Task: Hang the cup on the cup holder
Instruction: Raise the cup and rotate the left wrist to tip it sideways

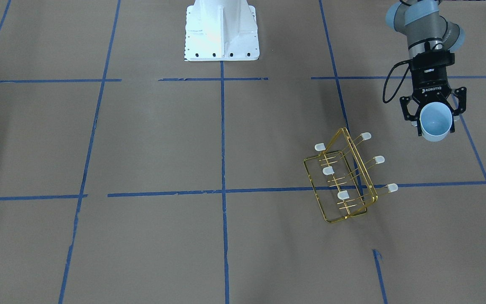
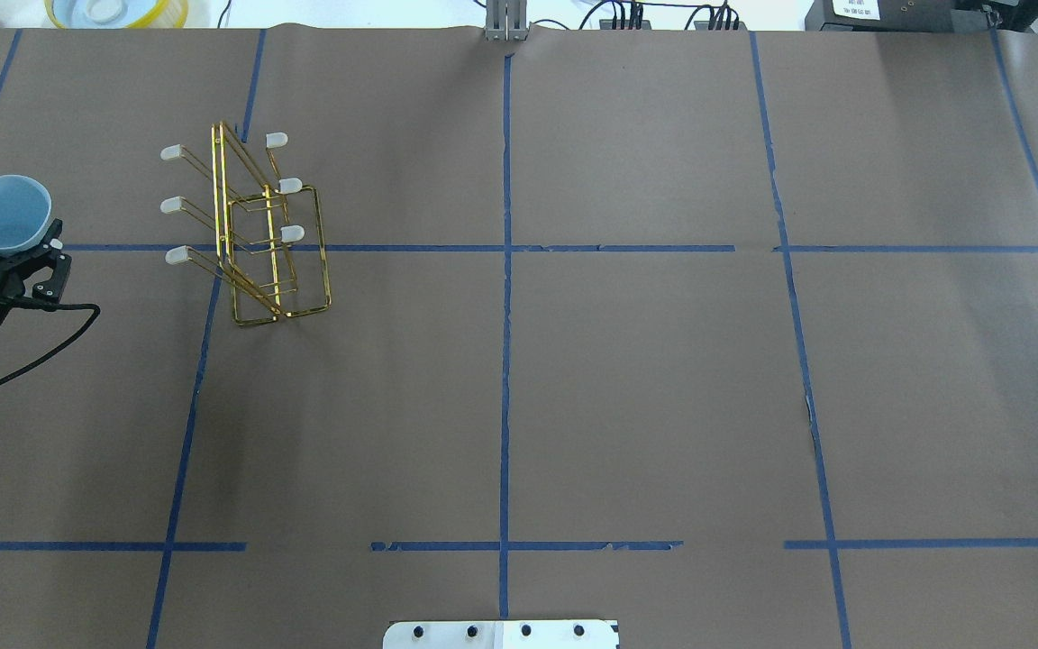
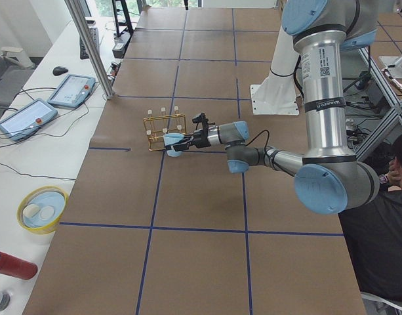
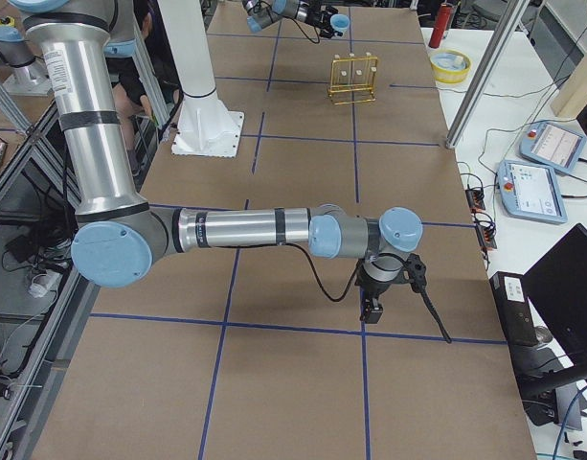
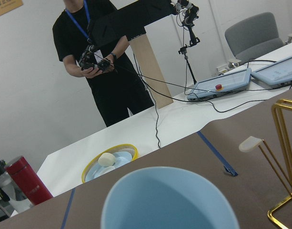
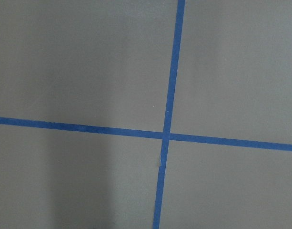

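Note:
The pale blue cup (image 1: 436, 122) is held in my left gripper (image 1: 436, 117), which is shut on its sides with the cup's mouth open to the cameras. It is held above the table, beside the rack and apart from it. The cup also shows in the overhead view (image 2: 7, 214) and fills the bottom of the left wrist view (image 5: 169, 202). The gold wire cup holder (image 1: 344, 181) stands on the table with six white-capped prongs, all bare (image 2: 258, 239). My right gripper (image 4: 372, 305) shows only in the exterior right view, low over the table; it is open.
A yellow-rimmed bowl (image 2: 118, 11) and a red bottle (image 3: 10, 264) sit on the white bench past the table's far edge. An operator (image 5: 105, 62) stands behind that bench. The robot's white base (image 1: 222, 31) is at the table's near side.

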